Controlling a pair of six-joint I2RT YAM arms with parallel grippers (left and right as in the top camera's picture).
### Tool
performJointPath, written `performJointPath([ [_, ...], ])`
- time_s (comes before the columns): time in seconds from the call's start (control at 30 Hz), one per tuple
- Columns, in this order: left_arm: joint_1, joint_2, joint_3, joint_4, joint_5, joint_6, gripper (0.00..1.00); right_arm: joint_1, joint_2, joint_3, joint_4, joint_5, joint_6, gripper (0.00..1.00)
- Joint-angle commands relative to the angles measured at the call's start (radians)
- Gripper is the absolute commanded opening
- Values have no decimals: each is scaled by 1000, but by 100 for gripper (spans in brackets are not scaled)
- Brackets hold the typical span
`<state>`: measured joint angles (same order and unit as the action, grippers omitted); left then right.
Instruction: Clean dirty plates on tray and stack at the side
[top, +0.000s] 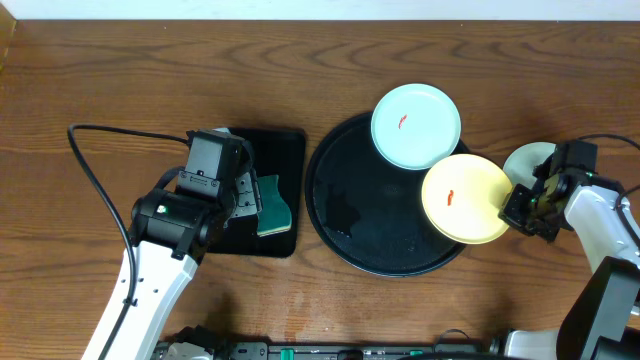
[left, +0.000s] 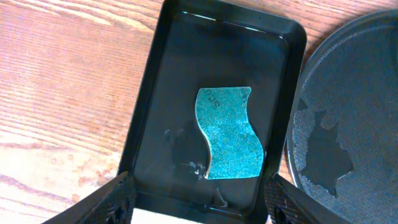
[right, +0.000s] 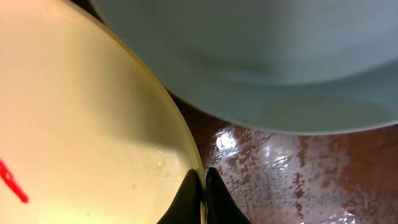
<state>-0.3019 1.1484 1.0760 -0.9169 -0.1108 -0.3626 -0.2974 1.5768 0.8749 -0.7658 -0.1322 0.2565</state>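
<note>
Plates, count three: two pale mint-blue, one pale yellow. First mint-blue plate (top: 416, 126) sits at the upper right of the round black tray (top: 350, 210), its edge out over the rim; one red smear (top: 403, 122) on it. Yellow plate (top: 466, 198) lies across the tray's right rim, part over the tray, part over the wood tabletop (top: 120, 70); it also carries one red mark near its middle. Second mint-blue plate (top: 525, 160) lies off the tray on the wood at far right, partly hidden by the right arm; cannot tell whether it bears a smear. Trays, count two: the round one, with wet patches on its floor, and a smaller rectangular black tray (left: 155, 93) just to its left. One teal sponge (left: 229, 134) lies flat in the rectangular tray. Right gripper (right: 202, 186) is pinched tight on the yellow plate's right edge, fingers meeting at the rim. Left gripper (left: 200, 186) hangs above the rectangular tray with jaws spread wide, holding nothing, sponge between and below its fingers.
</note>
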Motion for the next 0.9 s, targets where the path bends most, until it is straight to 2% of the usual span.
performJointPath([
  [0.0,5,2,10,-10,-2,2,68,4,-21,-3,-35,-7,8,1],
  [0.13,5,2,10,-19,-2,2,68,5,-79,-3,-86,-11,7,1],
  [0.3,5,2,10,-22,-2,2,68,22,-200,-3,-110,-199,-126,1],
  [0.4,5,2,10,-21,-2,2,68,63,-262,-3,-110,-318,-165,1],
  [0.5,5,2,10,-21,-2,2,68,136,-281,-4,-125,-332,-153,1],
  [0.57,5,2,10,-21,-2,2,68,202,-274,-10,-128,-309,-110,1],
  [0.7,5,2,10,-21,-2,2,68,329,-246,-51,-73,-224,82,1],
  [0.8,5,2,10,-21,-2,2,68,431,-205,-108,25,-153,253,1],
  [0.87,5,2,10,-21,-2,2,68,484,-169,-136,93,-102,307,1],
])
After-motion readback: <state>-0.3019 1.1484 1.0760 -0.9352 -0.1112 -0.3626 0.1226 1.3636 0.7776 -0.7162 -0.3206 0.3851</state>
